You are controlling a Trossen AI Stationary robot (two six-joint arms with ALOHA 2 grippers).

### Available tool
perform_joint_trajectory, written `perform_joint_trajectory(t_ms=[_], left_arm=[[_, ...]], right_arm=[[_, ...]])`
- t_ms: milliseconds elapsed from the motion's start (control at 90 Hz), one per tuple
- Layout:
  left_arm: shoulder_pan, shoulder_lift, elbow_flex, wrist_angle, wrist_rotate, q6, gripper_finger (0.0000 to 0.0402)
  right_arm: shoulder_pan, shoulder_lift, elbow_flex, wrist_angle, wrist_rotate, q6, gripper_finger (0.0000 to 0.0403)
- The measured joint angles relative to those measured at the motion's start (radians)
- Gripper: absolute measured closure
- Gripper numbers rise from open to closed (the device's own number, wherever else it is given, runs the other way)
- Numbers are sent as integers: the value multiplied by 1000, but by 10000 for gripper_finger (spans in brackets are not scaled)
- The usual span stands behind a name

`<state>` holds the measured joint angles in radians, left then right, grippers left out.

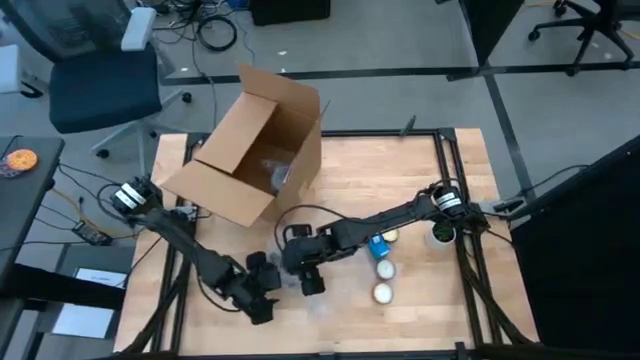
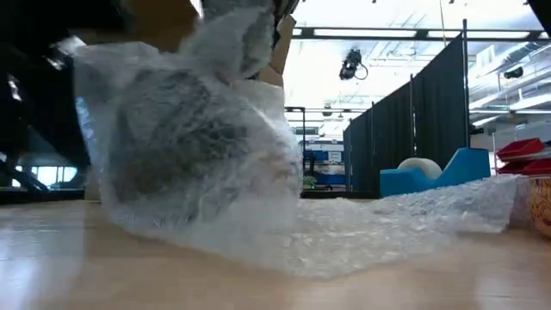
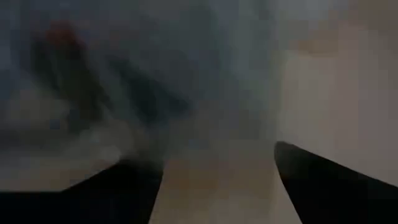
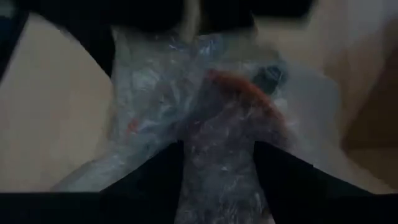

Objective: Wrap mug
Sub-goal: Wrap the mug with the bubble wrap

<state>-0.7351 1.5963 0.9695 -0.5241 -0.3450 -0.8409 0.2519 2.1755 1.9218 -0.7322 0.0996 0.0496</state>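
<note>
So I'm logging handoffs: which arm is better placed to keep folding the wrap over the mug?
Probably right: the right gripper straddles the bubble wrap bundle; the left gripper sits beside it.

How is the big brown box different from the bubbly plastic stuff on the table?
The cardboard box is brown, stiff and opaque; the bubble wrap is clear, soft and crumpled. The box stands at the table's far side, lying open on its side, away from both grippers; the wrap is bunched around a dark object near the front, with the left gripper and right gripper at it. Both rest on the wooden table.
</note>
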Motion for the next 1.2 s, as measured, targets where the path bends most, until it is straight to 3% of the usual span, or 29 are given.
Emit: perform_joint_trajectory(t_ms=[100,211,578,778,1200], left_arm=[[-45,-26,13,-104,-32,-41,115],[-56,-26,-22,-76,-101,-76,115],[103,31,-112,326,-108,185,115],[112,32,-113,324,-95,202,115],[114,30,-108,357,-129,204,115]], right_arm=[[-3,0,9,-35,-23,19,231],[-5,0,20,-37,-38,26,231],[-4,41,25,5,-58,44,231],[-3,80,27,-11,-91,57,231],[19,-62,19,-102,-89,141,231]])
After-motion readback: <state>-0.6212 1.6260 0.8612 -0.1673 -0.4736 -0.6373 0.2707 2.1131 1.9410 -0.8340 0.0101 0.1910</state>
